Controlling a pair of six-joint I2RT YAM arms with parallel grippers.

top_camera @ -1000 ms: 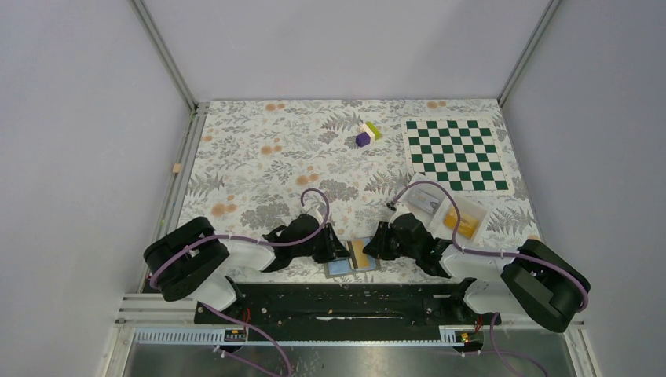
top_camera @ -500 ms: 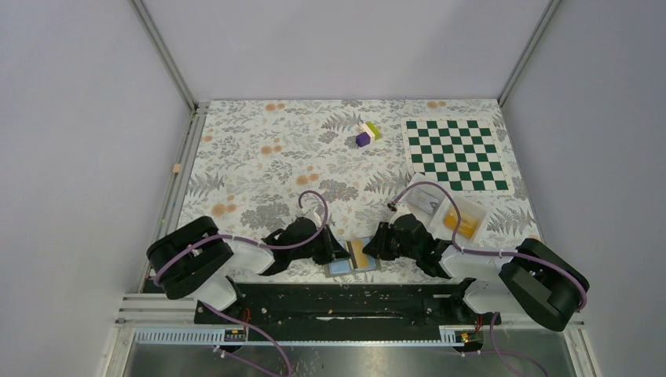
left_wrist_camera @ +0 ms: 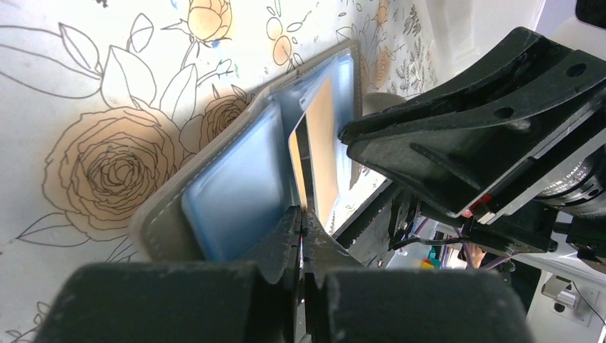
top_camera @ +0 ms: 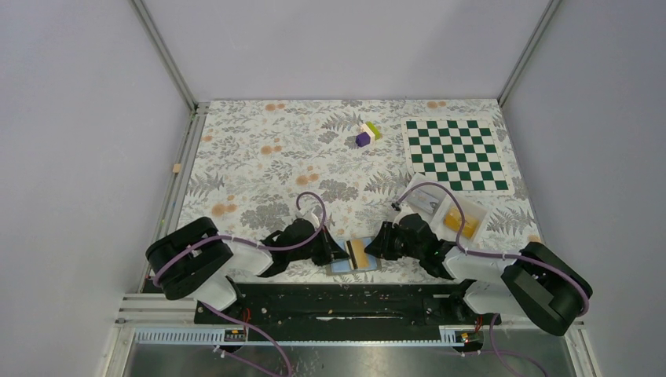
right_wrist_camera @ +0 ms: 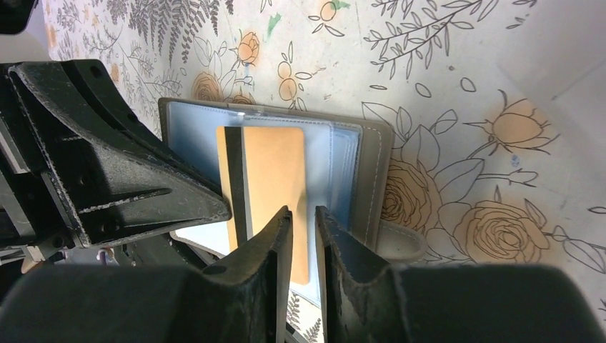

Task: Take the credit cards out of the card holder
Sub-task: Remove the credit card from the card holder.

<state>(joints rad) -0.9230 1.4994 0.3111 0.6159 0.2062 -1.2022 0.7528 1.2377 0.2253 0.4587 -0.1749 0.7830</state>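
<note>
- In the top view, the holder (top_camera: 342, 267) is covered at both ends by the left gripper (top_camera: 345, 251) and the right gripper (top_camera: 370, 247). Its card (top_camera: 359, 253) is too small to be read.
- In the left wrist view, the card's lower edge is hidden between the left fingers (left_wrist_camera: 236, 286), which are blurred and cut off by the bottom edge.
- In the right wrist view, the holder's left part is masked by the left gripper, and the card's near end by the right fingers (right_wrist_camera: 264, 286).
- Contact between those fingers and the card cannot be told.
- The tray (top_camera: 481, 212) is partly hidden by the right arm (top_camera: 487, 267); its contents are too small to be named.
</note>
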